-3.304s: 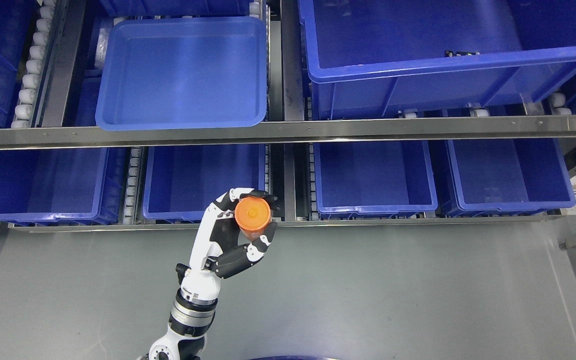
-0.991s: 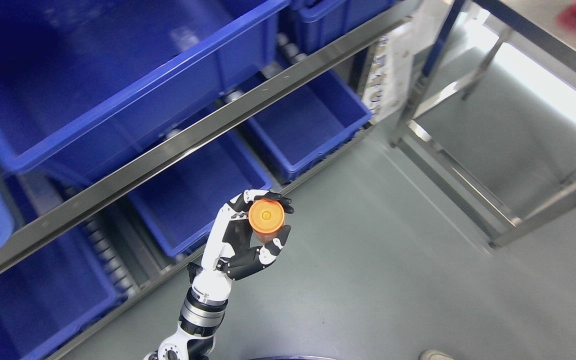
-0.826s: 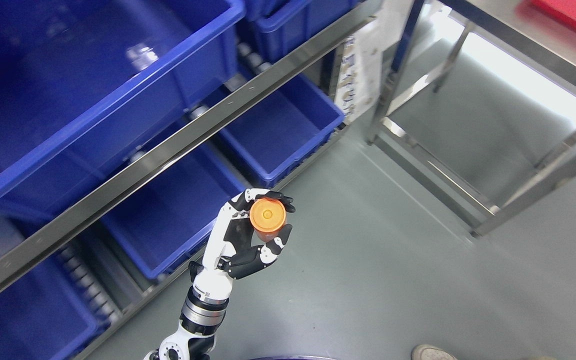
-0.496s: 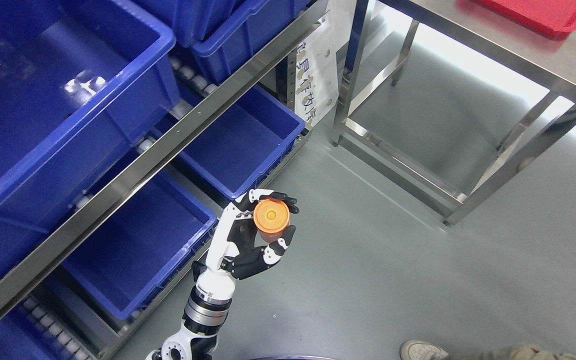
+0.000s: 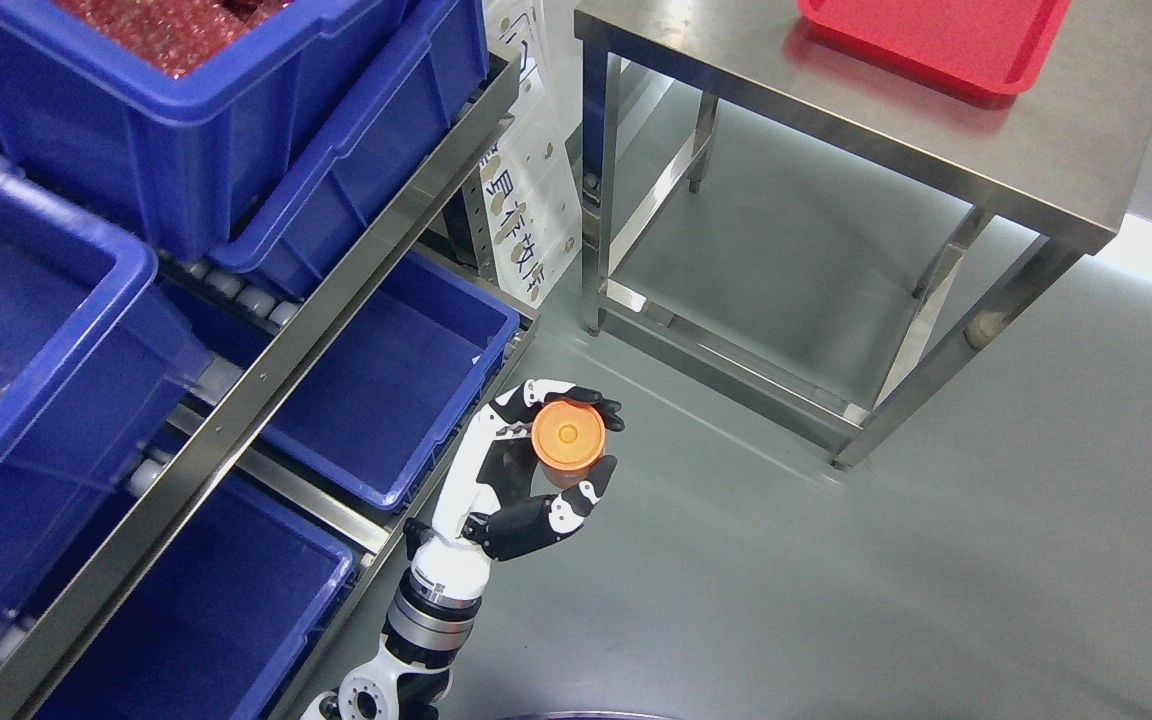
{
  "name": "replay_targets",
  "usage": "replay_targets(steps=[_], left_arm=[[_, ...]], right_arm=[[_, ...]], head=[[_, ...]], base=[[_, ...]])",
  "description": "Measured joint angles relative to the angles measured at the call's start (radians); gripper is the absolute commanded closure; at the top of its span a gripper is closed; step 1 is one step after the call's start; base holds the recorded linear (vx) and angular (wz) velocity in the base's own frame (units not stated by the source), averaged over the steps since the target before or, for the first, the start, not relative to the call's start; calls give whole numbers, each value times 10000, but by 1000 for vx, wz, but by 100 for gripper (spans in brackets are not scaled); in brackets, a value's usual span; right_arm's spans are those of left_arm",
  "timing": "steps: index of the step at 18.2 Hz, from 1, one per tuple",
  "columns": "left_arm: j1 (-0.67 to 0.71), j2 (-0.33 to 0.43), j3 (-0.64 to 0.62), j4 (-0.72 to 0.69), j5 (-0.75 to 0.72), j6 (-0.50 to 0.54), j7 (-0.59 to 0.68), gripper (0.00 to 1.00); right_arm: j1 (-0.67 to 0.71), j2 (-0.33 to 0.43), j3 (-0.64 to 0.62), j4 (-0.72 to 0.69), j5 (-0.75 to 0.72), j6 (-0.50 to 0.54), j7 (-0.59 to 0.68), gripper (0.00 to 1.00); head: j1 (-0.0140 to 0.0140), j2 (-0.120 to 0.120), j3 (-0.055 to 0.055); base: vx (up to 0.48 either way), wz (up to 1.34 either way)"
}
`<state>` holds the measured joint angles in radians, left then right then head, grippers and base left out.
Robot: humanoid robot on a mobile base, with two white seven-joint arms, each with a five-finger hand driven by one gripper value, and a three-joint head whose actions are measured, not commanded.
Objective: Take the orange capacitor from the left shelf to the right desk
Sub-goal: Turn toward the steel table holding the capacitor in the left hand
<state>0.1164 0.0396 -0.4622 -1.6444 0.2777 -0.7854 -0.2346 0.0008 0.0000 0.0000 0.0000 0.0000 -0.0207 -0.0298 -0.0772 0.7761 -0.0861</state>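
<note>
The orange capacitor [image 5: 568,440], a short cylinder seen end-on, is held upright in my left hand [image 5: 546,460], whose black-tipped fingers [image 5: 591,403] curl over its top and side. The hand hangs over grey floor, just right of the shelf's lower blue bin [image 5: 391,370]. The steel desk [image 5: 946,130] stands at the upper right, well beyond the hand. My right arm does not show.
A red tray [image 5: 921,35] lies on the desk top. The steel shelf rail [image 5: 276,390] runs diagonally across the left, with several blue bins above and below it. A white printed sign [image 5: 526,210] hangs at the shelf's end. The desk legs [image 5: 946,350] and lower shelf stand ahead.
The whole picture has swung from the shelf toward the desk, so the camera has turned right. The hand keeps the same hold on the capacitor throughout.
</note>
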Motion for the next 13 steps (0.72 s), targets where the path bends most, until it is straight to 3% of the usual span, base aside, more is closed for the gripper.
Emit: replay_targets(steps=[13], left_arm=[[-966,-177,-955,11,-1,7,5,98]], right_arm=[[-16,1,0,0,0,-24,0,0]], head=[[0,0,0]], base=[[209,-312]])
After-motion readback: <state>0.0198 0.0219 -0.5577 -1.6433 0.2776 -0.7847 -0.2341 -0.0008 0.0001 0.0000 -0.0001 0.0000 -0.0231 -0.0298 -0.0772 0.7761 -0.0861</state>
